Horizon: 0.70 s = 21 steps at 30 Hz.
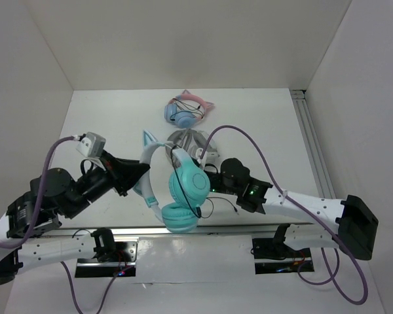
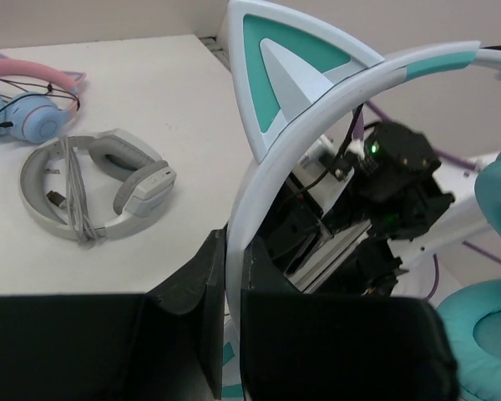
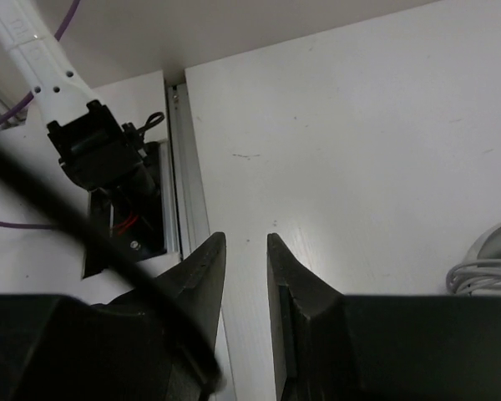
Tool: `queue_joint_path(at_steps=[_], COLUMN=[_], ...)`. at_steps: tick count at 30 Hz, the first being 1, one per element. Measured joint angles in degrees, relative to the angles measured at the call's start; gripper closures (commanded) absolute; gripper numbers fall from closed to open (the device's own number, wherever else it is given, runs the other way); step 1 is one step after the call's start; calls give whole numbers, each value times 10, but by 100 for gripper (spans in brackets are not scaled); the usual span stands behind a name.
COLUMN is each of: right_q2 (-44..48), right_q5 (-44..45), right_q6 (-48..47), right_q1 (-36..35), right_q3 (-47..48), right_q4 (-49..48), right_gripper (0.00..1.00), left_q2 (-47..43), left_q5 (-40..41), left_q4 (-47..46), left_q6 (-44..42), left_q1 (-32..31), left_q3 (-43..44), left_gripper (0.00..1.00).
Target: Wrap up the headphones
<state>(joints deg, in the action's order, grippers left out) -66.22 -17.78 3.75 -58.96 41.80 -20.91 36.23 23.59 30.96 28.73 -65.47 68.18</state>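
The teal headphones point(image 1: 183, 193) are held up near the table's front edge, their ear cups stacked one above the other. My left gripper point(image 1: 139, 175) is shut on the pale headband point(image 2: 317, 92), just below a cat ear point(image 2: 292, 50). The jaws clamp the band on both sides in the left wrist view point(image 2: 232, 242). A teal ear cup point(image 2: 493, 317) shows at the right. My right gripper point(image 1: 206, 175) sits just behind the upper ear cup. Its jaws stand a narrow gap apart over bare table, with nothing between the tips point(image 3: 246, 242). The thin black cable point(image 3: 67, 219) runs blurred across the left finger.
Grey-white headphones point(image 1: 191, 144) with a bundled cable lie at mid table, also in the left wrist view point(image 2: 92, 188). Blue-and-pink cat-ear headphones point(image 1: 187, 110) lie farther back. A metal rail point(image 1: 311, 144) runs along the right side. White walls enclose the table.
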Motion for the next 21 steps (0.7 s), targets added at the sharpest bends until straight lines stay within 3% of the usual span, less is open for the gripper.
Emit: queue_joint_path(at_steps=[7,11,12,14,21], right_q2=[-24,-43,-48,-56,-63], right_q5=[-20,-21,-19,-11,21], right_q6=[42,59,63,66,79], right_q1=[0,-9,-17,-36,-98], right_q3=[-47,-72,-80,-92,-132], right_q4=[-101,-149,-160,-174,-237], right_gripper=[67,77,86,95,97], left_q2=[-21,-15,-11,0,52], left_q5=[99,174,193,231,348], left_q4=[13,49,62,83,159], left_q6=[70,113,125,150,206], left_q1=[-1,-1,-1,-1,-1], left_q3=[1,12,20,35,94], left_gripper=[100,100,100,100,100])
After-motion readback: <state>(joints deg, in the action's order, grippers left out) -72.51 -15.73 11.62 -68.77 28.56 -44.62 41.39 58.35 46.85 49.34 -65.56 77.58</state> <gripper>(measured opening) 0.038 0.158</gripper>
